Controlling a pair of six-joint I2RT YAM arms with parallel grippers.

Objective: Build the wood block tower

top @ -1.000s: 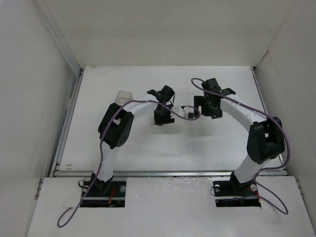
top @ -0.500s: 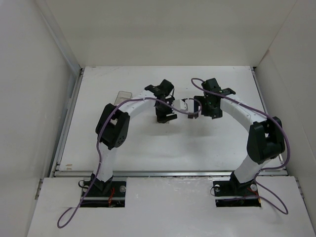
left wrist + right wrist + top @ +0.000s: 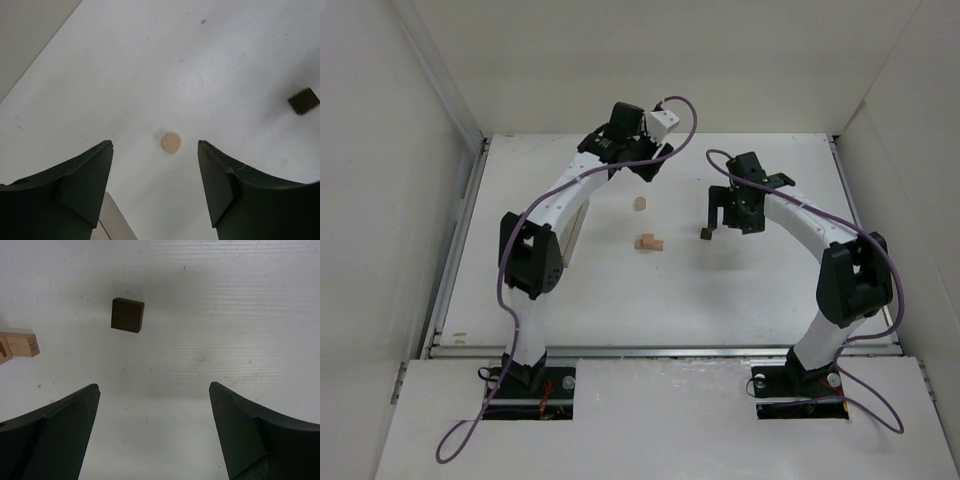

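The tower's pieces lie loose on the table. A small round tan piece (image 3: 640,204) (image 3: 171,142) stands alone. Pale tan oblong blocks (image 3: 648,242) (image 3: 20,344) lie together a little nearer. To their right sits the dark brown cube (image 3: 705,233) (image 3: 127,315) (image 3: 303,100). My left gripper (image 3: 645,163) (image 3: 155,146) hangs high over the far part of the table, open and holding nothing, with the round piece far below between its fingers. My right gripper (image 3: 722,220) (image 3: 154,386) is open and empty, with the dark cube just ahead of it.
A pale wooden box (image 3: 572,228) (image 3: 112,220) lies at the left, partly hidden behind my left arm. White walls close in the table (image 3: 770,290) on three sides. A purple cable loops over each arm.
My left arm has lifted and swung toward the far side, its jaws opening wider, uncovering the tan pieces. The right arm has barely moved.
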